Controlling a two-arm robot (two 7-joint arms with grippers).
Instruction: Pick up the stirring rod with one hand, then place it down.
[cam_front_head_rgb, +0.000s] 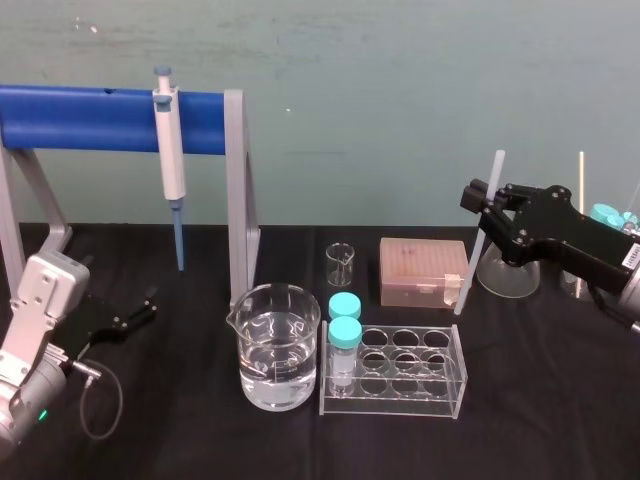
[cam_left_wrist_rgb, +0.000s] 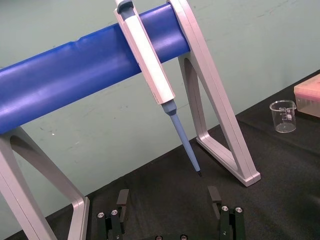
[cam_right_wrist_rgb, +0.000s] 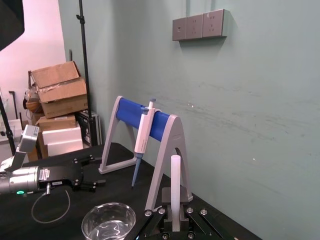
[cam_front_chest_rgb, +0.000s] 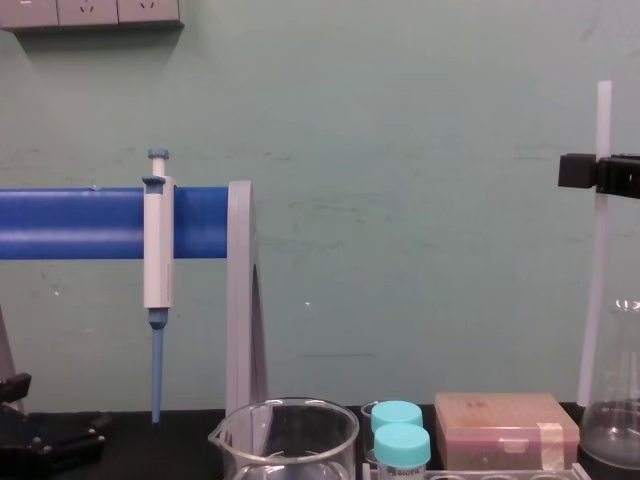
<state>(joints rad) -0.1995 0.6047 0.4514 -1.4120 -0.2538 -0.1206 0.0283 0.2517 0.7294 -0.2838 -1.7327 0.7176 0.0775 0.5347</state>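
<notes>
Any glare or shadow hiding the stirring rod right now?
Head view: no glare on the stirring rod, gripped by the right gripper at right; highlights sit on the beaker glass; the left gripper idles far left. Chest view: rod pale but distinct against the wall.

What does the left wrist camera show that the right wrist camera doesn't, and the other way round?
Left wrist, not right: the small beaker and a corner of the pink box. Right wrist, not left: the stirring rod upright in the shut right gripper, the large beaker, wall sockets. Both: the pipette hanging on the blue stand, and the open left gripper.
</notes>
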